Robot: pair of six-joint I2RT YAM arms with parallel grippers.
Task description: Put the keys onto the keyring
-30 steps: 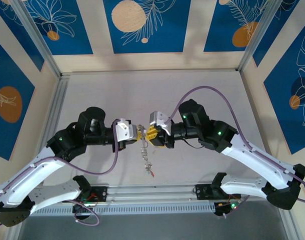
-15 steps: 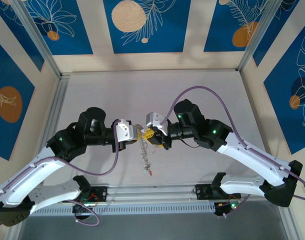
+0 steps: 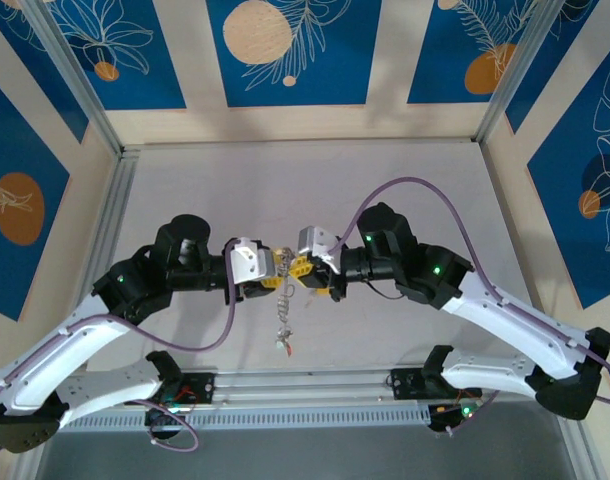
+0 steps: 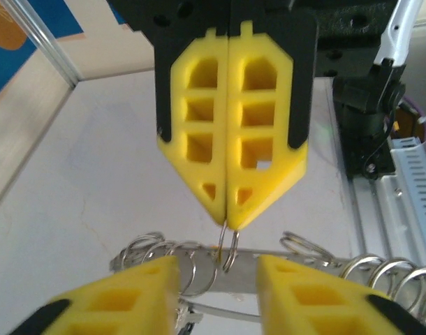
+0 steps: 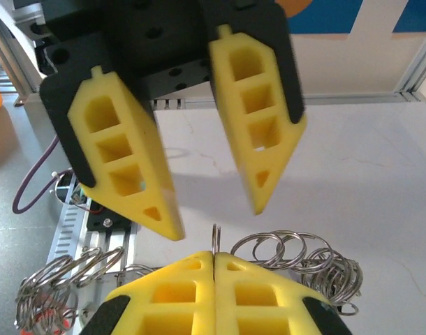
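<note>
Top external: both arms nose-to-nose mid-table, left gripper (image 3: 276, 272) ajar, right gripper (image 3: 298, 268) tight on keyring (image 4: 234, 248).

Bright, even light; soft shadows.

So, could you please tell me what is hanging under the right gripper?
Metal rings dangle below the right gripper, ending in a red tag. Its shut fingers pinch a thin wire; where that joins the rings is covered.
</note>
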